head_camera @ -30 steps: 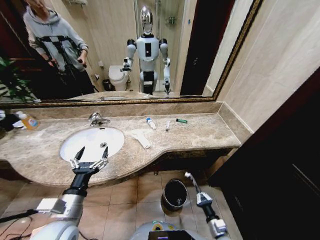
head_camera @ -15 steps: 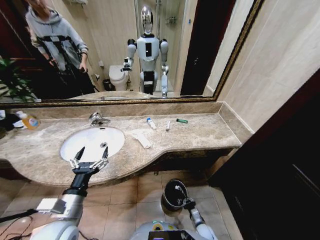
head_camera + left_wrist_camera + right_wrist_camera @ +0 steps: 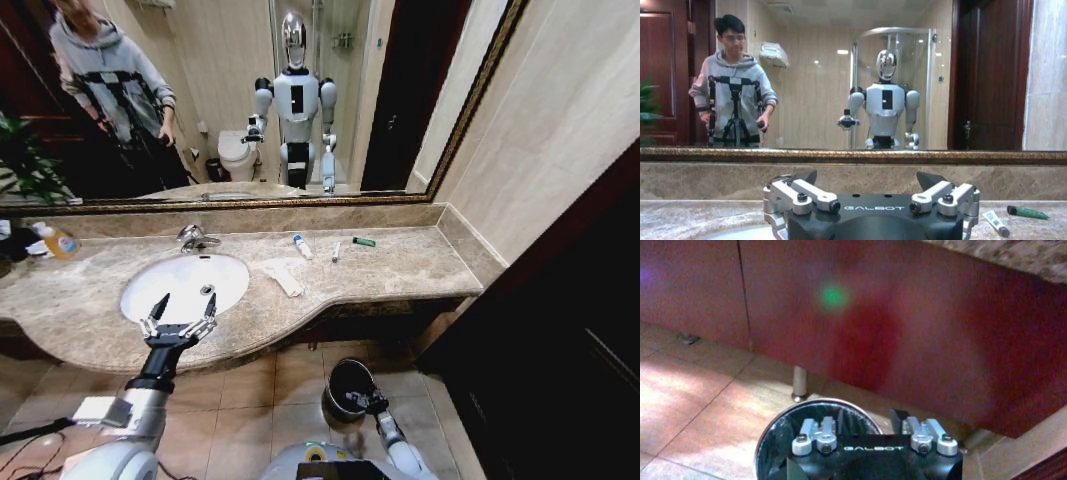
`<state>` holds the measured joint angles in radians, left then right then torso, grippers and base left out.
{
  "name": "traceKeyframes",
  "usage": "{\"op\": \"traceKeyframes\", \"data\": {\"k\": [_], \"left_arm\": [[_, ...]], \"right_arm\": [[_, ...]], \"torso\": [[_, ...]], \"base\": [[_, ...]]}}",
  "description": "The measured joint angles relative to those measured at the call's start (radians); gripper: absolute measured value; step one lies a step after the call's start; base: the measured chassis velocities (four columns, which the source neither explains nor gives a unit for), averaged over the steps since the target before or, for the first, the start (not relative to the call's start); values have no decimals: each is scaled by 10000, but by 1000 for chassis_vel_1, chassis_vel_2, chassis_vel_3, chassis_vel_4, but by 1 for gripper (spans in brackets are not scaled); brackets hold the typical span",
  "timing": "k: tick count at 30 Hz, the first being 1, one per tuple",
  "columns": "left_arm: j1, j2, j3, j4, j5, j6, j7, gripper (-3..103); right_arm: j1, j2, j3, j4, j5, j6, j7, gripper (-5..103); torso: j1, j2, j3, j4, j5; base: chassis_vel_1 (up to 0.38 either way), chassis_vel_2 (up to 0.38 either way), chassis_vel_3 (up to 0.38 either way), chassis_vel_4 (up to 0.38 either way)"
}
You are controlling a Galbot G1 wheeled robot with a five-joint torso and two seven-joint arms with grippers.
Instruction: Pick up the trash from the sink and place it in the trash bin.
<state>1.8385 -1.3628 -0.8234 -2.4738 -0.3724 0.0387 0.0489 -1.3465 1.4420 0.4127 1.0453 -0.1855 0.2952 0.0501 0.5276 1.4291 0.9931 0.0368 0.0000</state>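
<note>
We see the beige-brown marble countertop [image 3: 400,265] running along the mirrored wall, with the white oval sink [image 3: 185,285] set toward its left end and the chrome faucet [image 3: 195,238] at the sink's back rim. On the floor below the countertop's front edge stands the trash bin [image 3: 350,390], round and black with a shiny rim.

Our left gripper [image 3: 178,325] hovers over the front rim of the sink, its fingers spread wide and holding nothing. Our right gripper [image 3: 372,402] is low at the trash bin's rim; in the right wrist view it hangs over the bin's opening [image 3: 783,432], its fingers a little apart with nothing visible between them.

The white piece of trash lies in the bin. The crumpled white paper towel [image 3: 283,277] rests just beside the sink's right rim. Nearer the back edge sit the small white blue-capped bottle [image 3: 301,246], then a white tube [image 3: 335,251], then the short green stick [image 3: 363,242], in a row heading right. An orange-labelled bottle [image 3: 57,241] stands at the countertop's far left end.
</note>
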Motion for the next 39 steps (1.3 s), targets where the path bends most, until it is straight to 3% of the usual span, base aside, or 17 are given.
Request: {"op": "traceKeyframes", "data": {"k": [10,12,15,17,19,20,22,24,26,34,37,39], "left_arm": [[0,0,0,0,0,0,0,100],[0,0,0,0,0,0,0,100],[0,0,0,0,0,0,0,100],[0,0,0,0,0,0,0,100],[0,0,0,0,0,0,-1,100],[0,0,0,0,0,0,-1,100],[1,0,0,-1,0,0,0,100],[0,0,0,0,0,0,1,100],[0,0,0,0,0,0,0,100],[0,0,0,0,0,0,0,100],[1,0,0,0,0,0,0,100],[0,0,1,0,0,0,1,100]], "right_arm": [[-721,-298,244,1203,420,273,300,90],[-823,-348,267,1368,505,273,330,90],[-1435,-605,388,2290,945,251,457,100],[-1746,-720,420,2776,1190,144,560,100],[-3269,-1108,686,5005,2259,-415,834,100],[-3269,-1108,686,5005,2259,-415,834,100],[-4589,-1345,1020,6900,2834,-586,865,100],[-4860,-1390,1128,7380,2944,-602,856,100],[-5615,-1452,1480,9092,3095,-612,829,100],[-5591,-1301,1519,10833,2664,-1026,771,100],[-5126,-1541,1428,11586,2726,-1661,672,100],[-4016,-1976,1261,11712,2997,-2407,592,100]], "torso": [[0,0,0,0,0],[0,0,0,0,2],[0,0,0,1,3],[0,0,0,1,4],[0,0,-1,1,2],[0,0,-1,1,2],[-1,1,-1,-5,2],[-2,1,-2,-5,-6],[-3,1,-2,-2,0],[0,0,-1,-1,2],[-1,1,-1,-3,-3],[-2,1,-1,-3,0]], "base": [[0,0,0,0],[0,0,0,0],[0,0,0,0],[0,0,0,0],[0,0,0,0],[0,0,0,0],[0,0,0,0],[0,0,0,0],[0,0,0,0],[0,0,0,0],[0,0,0,0],[0,0,0,0]]}}
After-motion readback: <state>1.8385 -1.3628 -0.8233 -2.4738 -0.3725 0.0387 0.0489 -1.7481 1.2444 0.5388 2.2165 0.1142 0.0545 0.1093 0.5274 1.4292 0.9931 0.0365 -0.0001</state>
